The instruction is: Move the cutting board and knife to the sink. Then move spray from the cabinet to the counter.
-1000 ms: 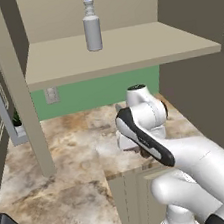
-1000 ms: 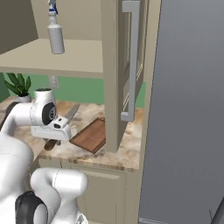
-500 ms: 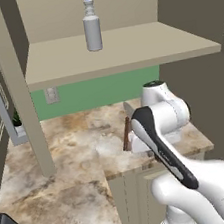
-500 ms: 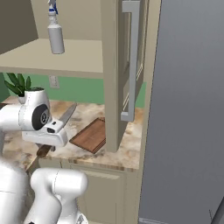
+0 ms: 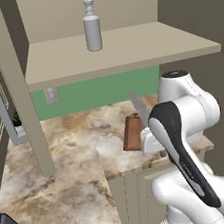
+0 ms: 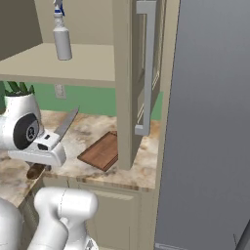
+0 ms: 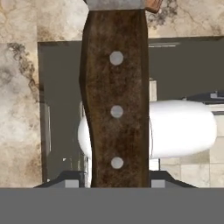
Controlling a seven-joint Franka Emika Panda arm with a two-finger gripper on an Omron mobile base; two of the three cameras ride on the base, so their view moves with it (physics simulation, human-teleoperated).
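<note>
Your end effector (image 7: 116, 181) is closed on the knife (image 7: 116, 100); in the hand view the dark brown handle with three pale rivets runs up between the two finger tips. In the right base view the knife (image 6: 63, 128) is lifted clear of the table (image 6: 93, 134), its silver-grey blade slanting up and away from the end effector (image 6: 41, 163). In the left base view the blade (image 5: 141, 111) rises just beside the white wrist.

The cutting board (image 6: 101, 150) lies flat on the marble-patterned table, near its front edge, partly tucked behind the cabinet's upright side panel (image 6: 128, 83). In the left base view you see the cutting board (image 5: 132, 133) partly hidden behind the arm.

The spray (image 5: 92, 26) stands upright on the beige shelf (image 5: 125, 49) of the open cabinet (image 5: 7, 73), around the middle of it; the right base view shows the same spray (image 6: 62, 36) set back from the shelf's front edge.

Behind the table the wall (image 5: 101, 90) is green and carries a pale outlet plate (image 5: 51, 94). A potted plant (image 6: 17, 89) stands at the back of the table. A tall grey panel (image 6: 210, 122) borders the table on the right, and a long grey handle (image 6: 146, 68) hangs on the cabinet's door edge.
</note>
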